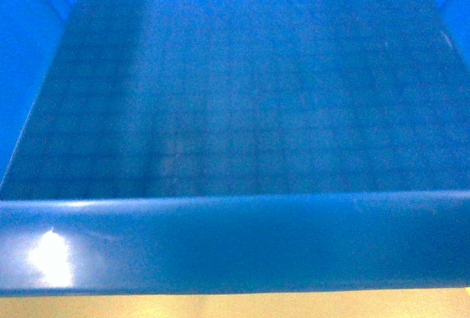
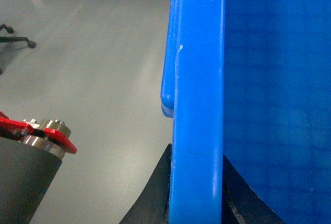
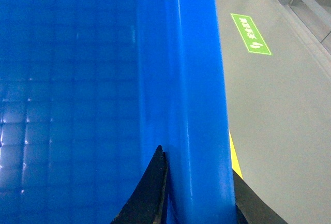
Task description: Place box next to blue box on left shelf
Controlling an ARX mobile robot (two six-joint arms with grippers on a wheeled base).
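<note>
Both claws are clamped on the box point(image 1: 235, 112) rim: left gripper point(image 2: 195, 193) pinches the left wall at 6 o'clock of its view, right gripper point(image 3: 199, 193) does the same on the right wall. So the box is held up off the grey floor point(image 2: 93, 79), filling the head view, with its near rim at 6 o'clock. Looks like the carry step. No shelf or other blue box in sight, so next up is probably finding that shelf before setting it down.
</note>
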